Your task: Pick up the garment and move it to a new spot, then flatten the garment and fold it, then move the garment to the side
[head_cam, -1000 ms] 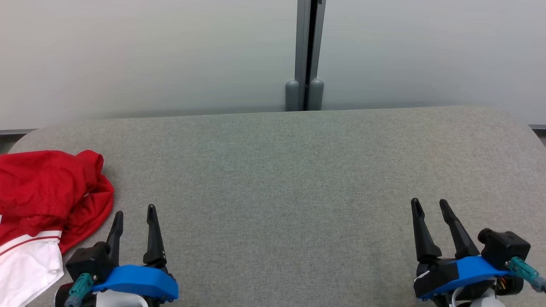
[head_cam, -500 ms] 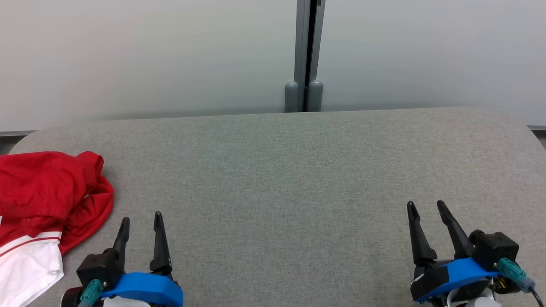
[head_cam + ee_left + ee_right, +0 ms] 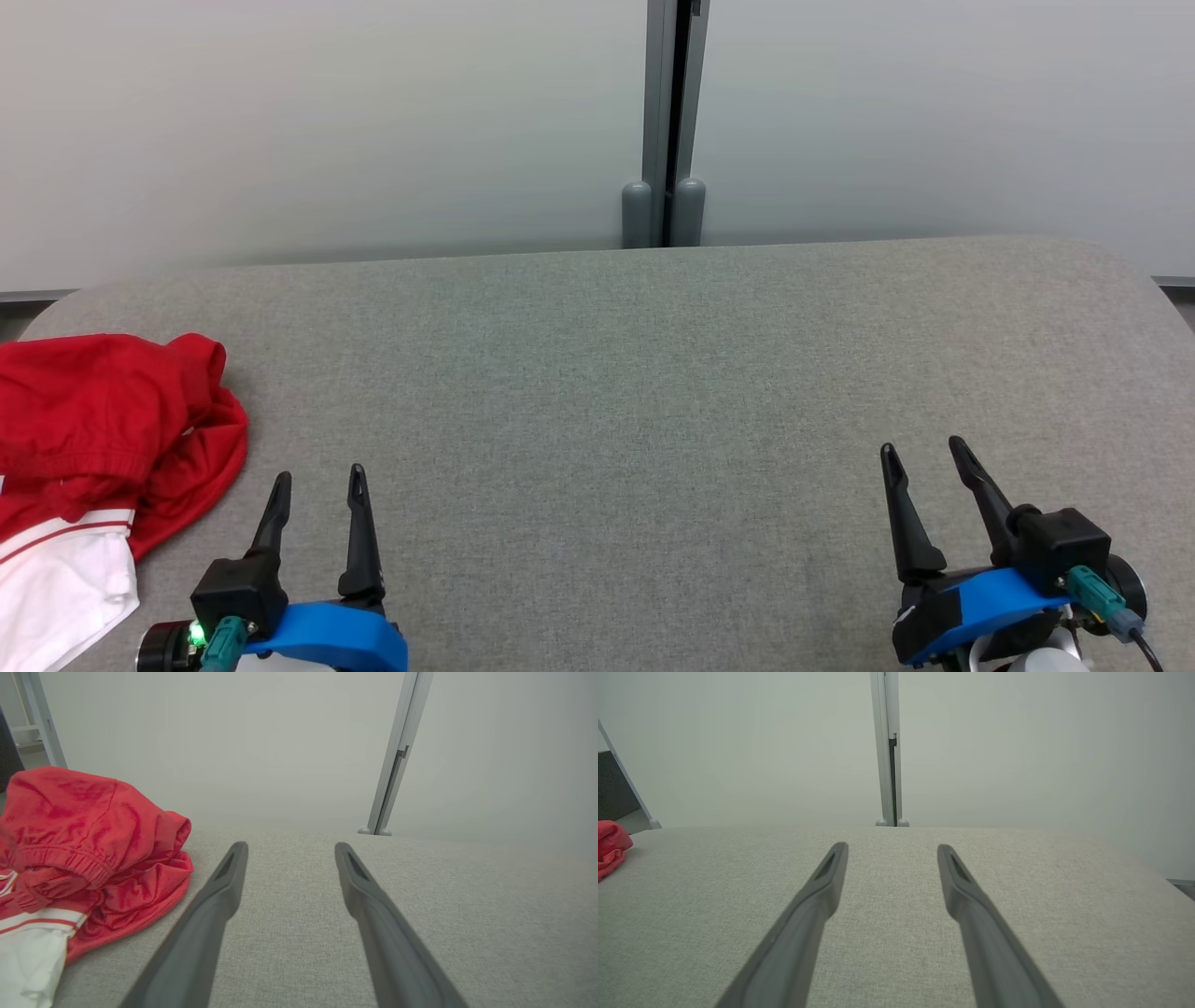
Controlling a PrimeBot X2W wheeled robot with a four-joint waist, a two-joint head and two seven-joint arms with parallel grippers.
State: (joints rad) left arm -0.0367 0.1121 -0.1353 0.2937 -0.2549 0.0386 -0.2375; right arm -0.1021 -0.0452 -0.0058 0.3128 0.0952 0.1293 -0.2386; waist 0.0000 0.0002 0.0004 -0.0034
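A red and white garment (image 3: 103, 448) lies crumpled at the left end of the grey fabric surface (image 3: 616, 392). It shows close up in the left wrist view as the garment (image 3: 88, 858), with an elastic band and a white striped part. My left gripper (image 3: 318, 479) hovers open just right of it, nothing between its fingers. In its own view the left gripper (image 3: 288, 846) points past the cloth's right edge. My right gripper (image 3: 920, 448) stands open at the lower right, far from the cloth. From the right wrist the right gripper (image 3: 892, 847) faces bare fabric, and the garment (image 3: 611, 851) peeks in at the far left.
A pale wall with a grey vertical post (image 3: 665, 121) runs behind the surface. The surface has rounded far corners. Wide bare fabric stretches between the two grippers.
Both grippers have barely moved, the left one shifting slightly right. The garment has not moved. Both stay open.
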